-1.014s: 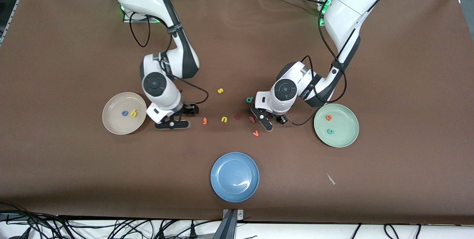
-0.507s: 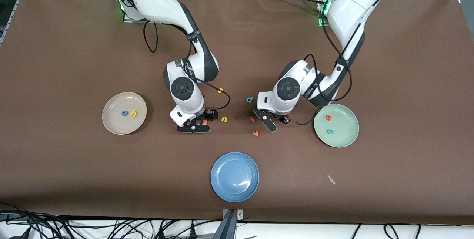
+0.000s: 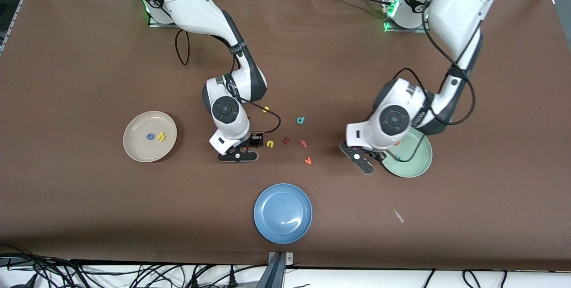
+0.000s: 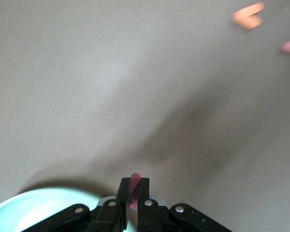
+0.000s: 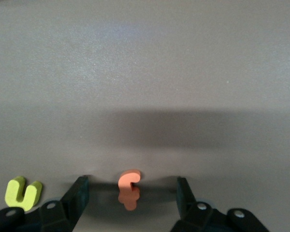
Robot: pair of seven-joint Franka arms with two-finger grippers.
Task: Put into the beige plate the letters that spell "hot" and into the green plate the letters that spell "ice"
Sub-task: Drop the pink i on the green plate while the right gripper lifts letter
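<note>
My left gripper (image 3: 364, 162) is shut on the dark red "i" (image 4: 134, 189) and hangs at the rim of the green plate (image 3: 419, 165), which also shows as a pale arc, the green plate (image 4: 34, 212), in the left wrist view. The left arm covers much of that plate. My right gripper (image 5: 130, 187) is open and low over the table, one finger on each side of the orange "t" (image 5: 129, 187), not touching it. The beige plate (image 3: 134, 145) holds the blue "o" (image 3: 150, 136) and the yellow "h" (image 3: 161, 136).
Loose letters lie mid-table: a yellow "n" (image 3: 270, 144) beside the right gripper, a yellow "s" (image 3: 266, 109), a teal "d" (image 3: 301, 120), a dark red letter (image 3: 286, 140), a pinkish-red "t" (image 3: 304, 143) and an orange "v" (image 3: 308, 160). A blue plate (image 3: 283, 213) sits nearest the camera.
The left gripper has carried the "i" away from the letter cluster to the green plate's rim. The right gripper has swung from beside the beige plate to the orange "t" and lowered around it.
</note>
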